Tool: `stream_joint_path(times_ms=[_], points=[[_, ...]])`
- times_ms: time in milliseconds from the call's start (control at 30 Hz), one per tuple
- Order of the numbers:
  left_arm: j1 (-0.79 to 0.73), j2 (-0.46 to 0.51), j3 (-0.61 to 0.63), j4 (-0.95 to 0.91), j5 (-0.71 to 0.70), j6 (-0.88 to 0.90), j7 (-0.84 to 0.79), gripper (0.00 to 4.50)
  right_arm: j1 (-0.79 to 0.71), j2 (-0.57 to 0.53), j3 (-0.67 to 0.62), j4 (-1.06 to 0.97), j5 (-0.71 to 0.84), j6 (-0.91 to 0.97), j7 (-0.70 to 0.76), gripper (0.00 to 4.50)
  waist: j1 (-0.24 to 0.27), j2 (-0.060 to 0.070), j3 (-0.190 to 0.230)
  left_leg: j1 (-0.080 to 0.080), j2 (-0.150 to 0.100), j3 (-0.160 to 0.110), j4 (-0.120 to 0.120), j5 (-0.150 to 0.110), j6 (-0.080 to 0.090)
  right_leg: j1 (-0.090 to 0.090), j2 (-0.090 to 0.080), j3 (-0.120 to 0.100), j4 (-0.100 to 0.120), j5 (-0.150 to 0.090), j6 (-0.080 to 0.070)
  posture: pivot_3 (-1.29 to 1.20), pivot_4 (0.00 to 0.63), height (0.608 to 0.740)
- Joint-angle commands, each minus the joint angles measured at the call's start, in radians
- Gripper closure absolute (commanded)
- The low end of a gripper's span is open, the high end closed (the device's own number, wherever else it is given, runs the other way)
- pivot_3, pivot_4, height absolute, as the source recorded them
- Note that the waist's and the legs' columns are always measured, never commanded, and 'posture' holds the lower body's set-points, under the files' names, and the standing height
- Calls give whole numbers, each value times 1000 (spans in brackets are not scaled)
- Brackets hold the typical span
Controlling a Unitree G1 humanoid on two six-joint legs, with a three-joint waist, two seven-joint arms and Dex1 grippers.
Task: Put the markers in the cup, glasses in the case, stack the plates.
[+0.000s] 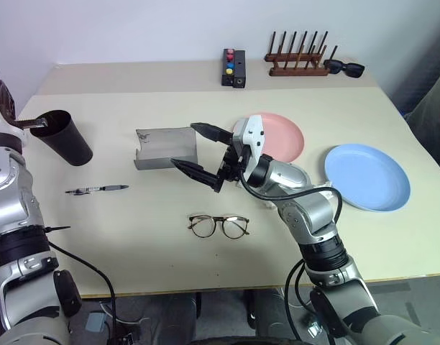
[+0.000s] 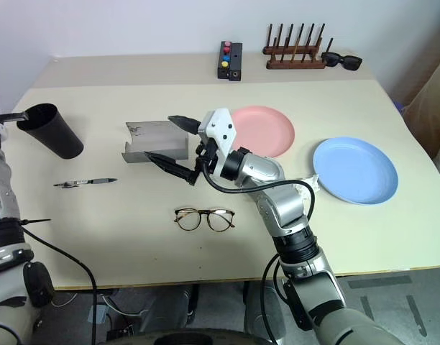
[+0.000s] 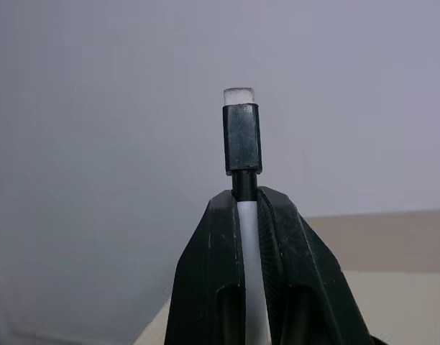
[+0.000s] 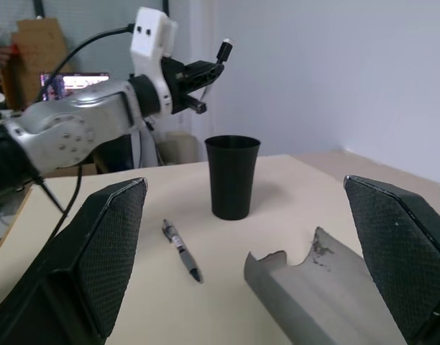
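From my head, nearest me lie the glasses (image 1: pixel 218 226), folded and flat on the table (image 1: pixel 134 237). Just beyond them my right gripper (image 1: pixel 198 153) hovers with its two fingers spread wide, holding nothing, right in front of the open grey case (image 1: pixel 165 148). The dark pen (image 1: pixel 98 190) lies to my left of the case, and further left stands the black cup (image 1: pixel 64 136). My left gripper (image 2: pixel 11 117) is at the cup's rim, at the far left edge. To my right, the pink plate (image 1: pixel 277 136) lies behind my right forearm and the blue plate (image 1: pixel 367 176) sits apart from it near the table's right edge. At the back are a wooden rack (image 1: pixel 298 59) and black sunglasses (image 1: pixel 344 68).

From my left wrist, my fingers (image 3: pixel 281 266) are pinched tight on the white marker (image 3: pixel 243 180), its black cap sticking out past the tips.

From my right wrist, my fingers (image 4: pixel 98 259) stand far apart. Between them I see the pen, the upright cup and the case's near end, with my left gripper raised above the cup holding the marker.
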Motion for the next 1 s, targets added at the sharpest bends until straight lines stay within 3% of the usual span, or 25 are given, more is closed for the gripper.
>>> stream_joint_path(times_ms=[33, 467, 1000], points=[[-44, 6, -20, 47, -1, -73, -6, 4454, 2, 16, -1, -26, 11, -16, 0, 0, -2, 0, 0, 0, 0, 0, 0, 0, 0, 0, 0, 0, 0, 0, 0, 0, 150, 734], [-101, -13, -87, 295, 14, -226, -13, 4454, 8, 11, -16, -25, 10, -19, -7, 0, -6, 0, 0, 0, 0, 0, 0, 0, 0, -2, 0, 0, 2, 0, 0, 0, 150, 734], [-114, -8, -97, 385, -2, -248, -13, 4454, 10, 0, -20, -22, 13, -29, 3, 0, -6, 0, 0, 0, 0, 0, 0, 0, 0, -2, 0, 0, 3, 0, 0, 0, 150, 734]])
